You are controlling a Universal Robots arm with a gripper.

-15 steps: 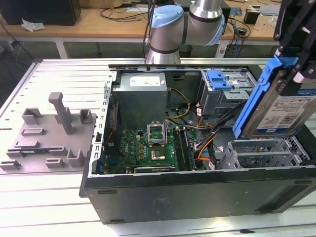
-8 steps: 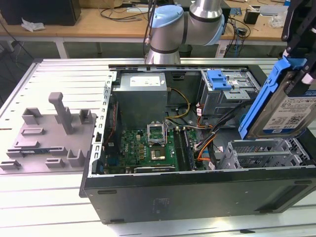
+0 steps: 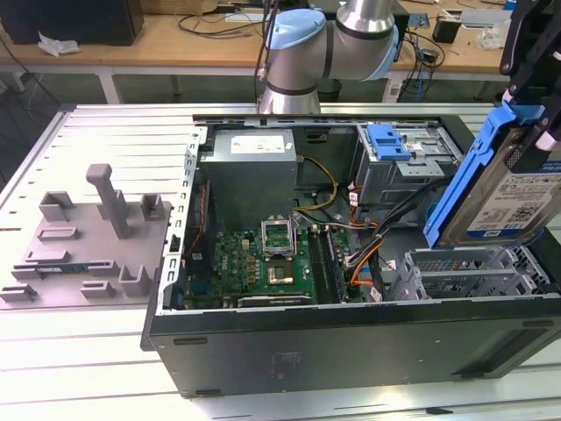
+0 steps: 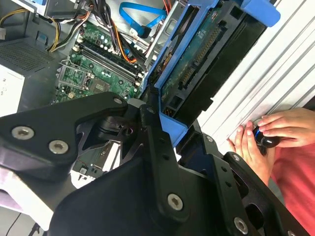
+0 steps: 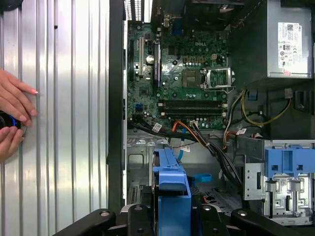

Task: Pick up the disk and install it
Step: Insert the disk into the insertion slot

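Black linkage-fingered end effector (image 5: pixel 170 212) is clamping the flat silver-grey rectangular disk (image 3: pixel 513 197), which has a white-and-blue label and a blue plastic bracket frame. Fingers are closed on the bracket's two sides, seen in both wrist views. In the exterior view the disk is hanging tilted, close to upright, label facing the camera. It is raised over the end of the open black computer case (image 3: pixel 351 346) at the exterior view's right, above the grey metal drive bay (image 3: pixel 465 272), not seated in it. In the second wrist view the disk is showing its green circuit-board underside.

Case is lying on its side, lid off, on the ribbed silver metal counter (image 3: pixel 79 368). Inside:
- green motherboard (image 3: pixel 272 263) in the middle
- grey boxy power supply with a white sticker (image 3: pixel 254 167) just beyond it
- lighter-blue ridged plastic latch on a grey metal cage (image 3: pixel 390 140) at the far corner
- orange and black cables (image 3: pixel 364 259) running between motherboard and drive bay

Grey moulded plastic fixture (image 3: pixel 88 237) is sitting on the counter at the exterior view's left, just beside the case. Silver robot arm with light-blue joint caps (image 3: pixel 324 39) is standing behind the case. A person's hands (image 5: pixel 12 105) are resting on the counter beside the case, fingers around a small black-and-blue object (image 4: pixel 266 140).
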